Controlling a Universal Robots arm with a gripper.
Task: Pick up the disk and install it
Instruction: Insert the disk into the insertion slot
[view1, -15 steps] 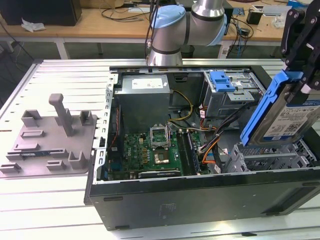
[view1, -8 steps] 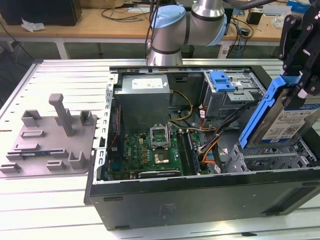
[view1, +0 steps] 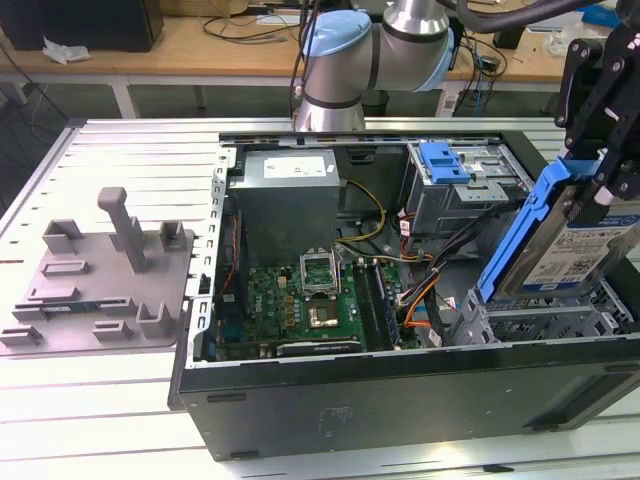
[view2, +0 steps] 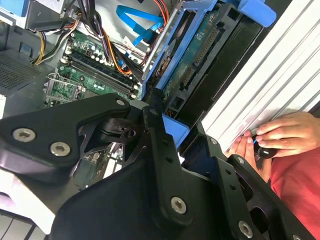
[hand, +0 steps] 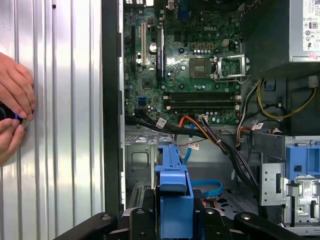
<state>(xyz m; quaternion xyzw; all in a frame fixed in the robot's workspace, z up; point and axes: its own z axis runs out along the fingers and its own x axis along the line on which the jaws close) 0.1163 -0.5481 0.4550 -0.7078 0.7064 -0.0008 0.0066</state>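
The disk (view1: 570, 250) is being gripped at its upper end by the gripper (view1: 595, 190), whose jaws are closed on the blue carrier frame. It is being held aloft over the corner of the open computer case (view1: 400, 400) at the exterior view's right. The long axis of the disk is being kept steeply tilted. Its lower end is pointing down and inward toward the grey drive cage (view1: 530, 325), near it but apparently clear of it, while the labelled face is being turned toward the exterior camera. The cage is thus judged to lie below and just ahead of the held end, along the line of the disk's own slope. In the first wrist view the carrier is being seen edge-on between the black fingers (hand: 107, 222), with the metal bay floor (hand: 145, 160) and a bundle of cables (hand: 210, 135) lying beyond it and the motherboard (hand: 200, 65) farther off. A person's hands (hand: 12, 110) are also being shown there, resting on the ribbed table (hand: 65, 125) outside the case wall. In the second wrist view the disk's circuit-board underside, hidden from the exterior view, is being shown.
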